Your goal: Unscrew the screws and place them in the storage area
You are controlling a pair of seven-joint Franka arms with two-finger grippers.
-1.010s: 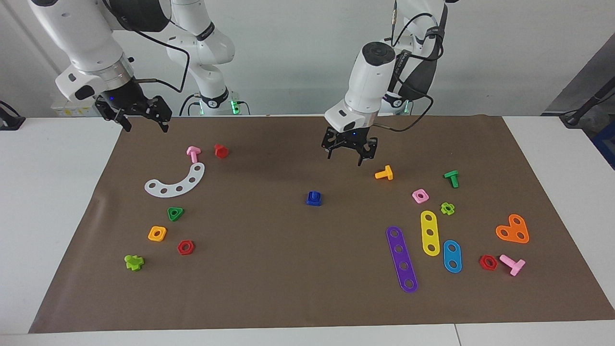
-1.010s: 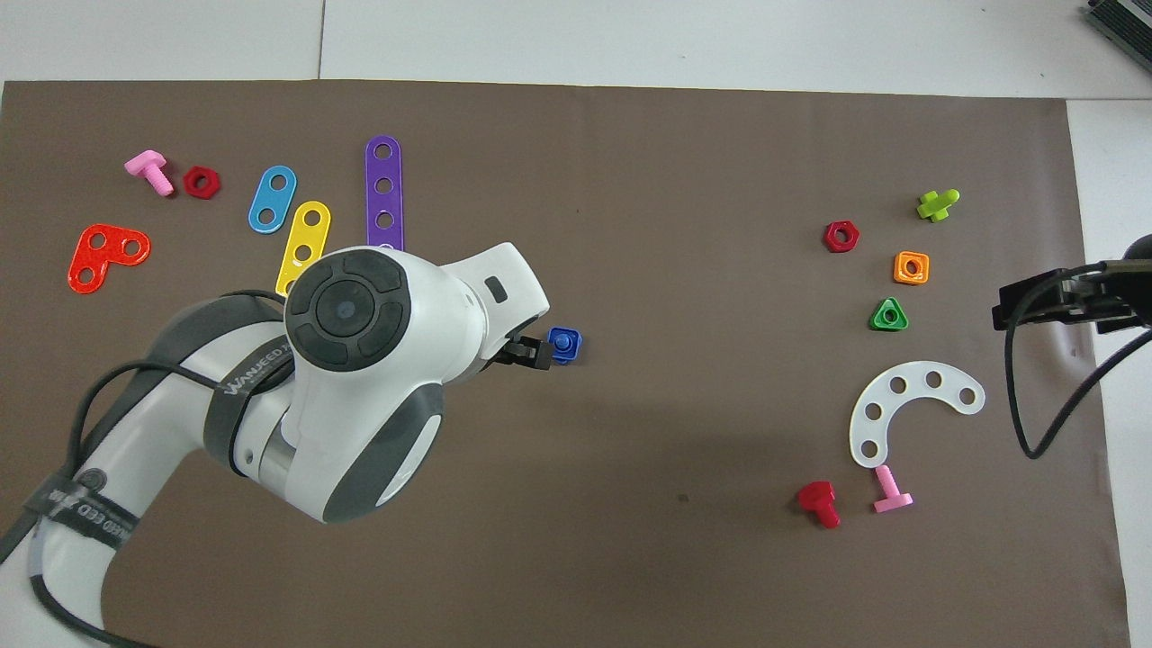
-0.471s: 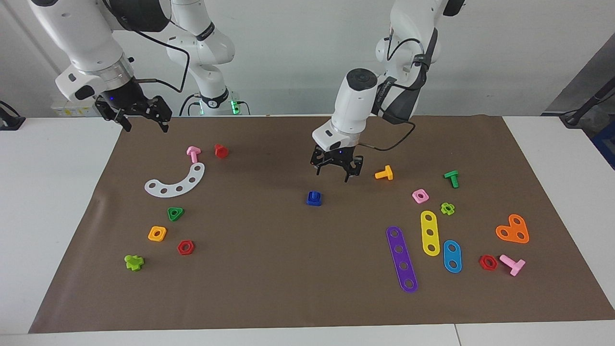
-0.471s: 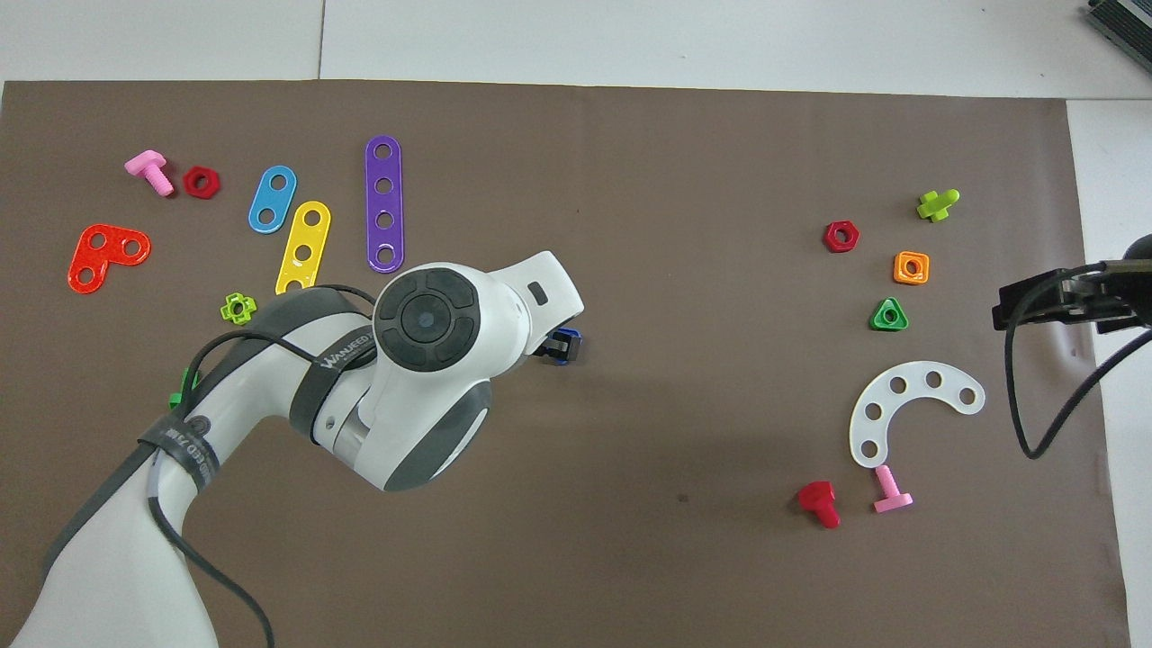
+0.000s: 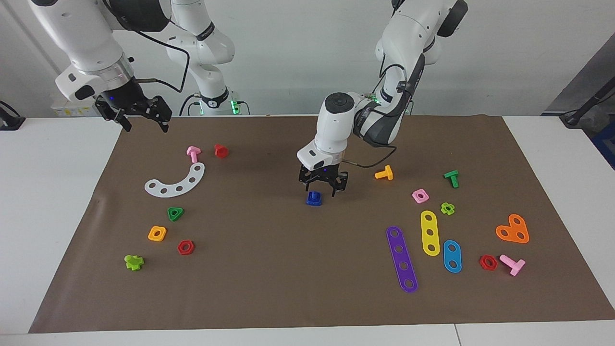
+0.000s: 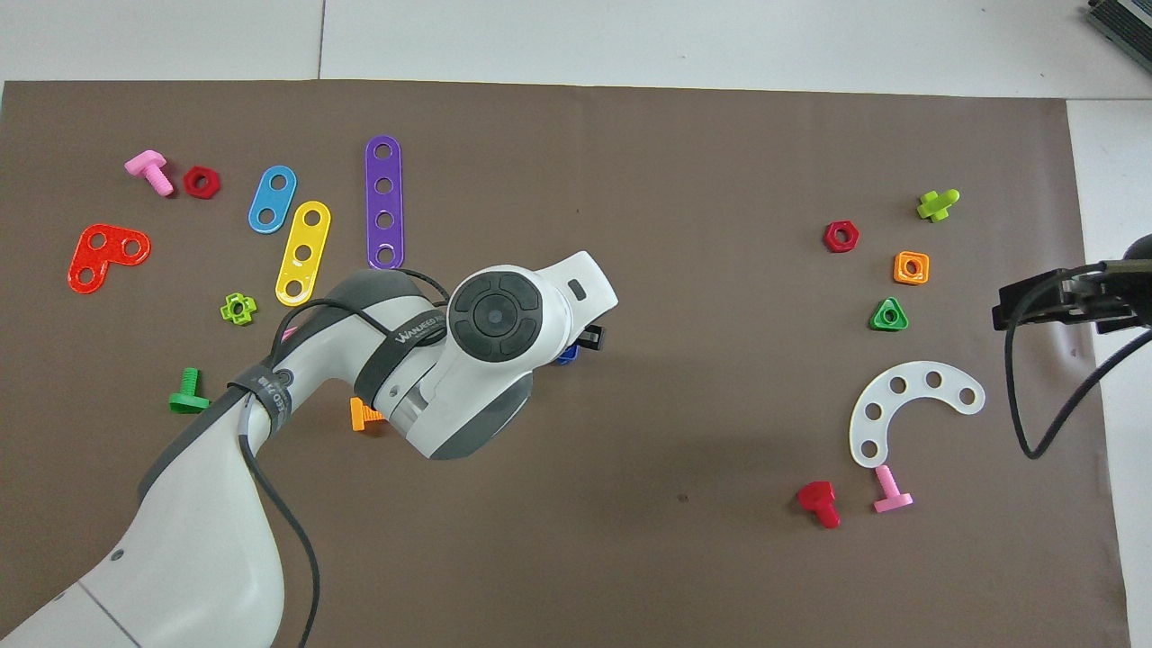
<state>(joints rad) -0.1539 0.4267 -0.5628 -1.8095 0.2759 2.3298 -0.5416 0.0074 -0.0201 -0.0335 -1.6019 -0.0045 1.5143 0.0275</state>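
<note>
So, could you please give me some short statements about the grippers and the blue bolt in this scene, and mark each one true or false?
1. The left gripper is directly over the dark-blue bolt at the middle of the mat. True.
2. The left gripper has lifted the dark-blue bolt off the mat. False: the bolt sits on the mat in its square nut, not gripped.
3. The right gripper is up in the air at the mat's edge, holding nothing. True.
4. The orange bolt lies beside the white curved plate. False: it lies toward the left arm's end; a pink bolt is by that plate.
</note>
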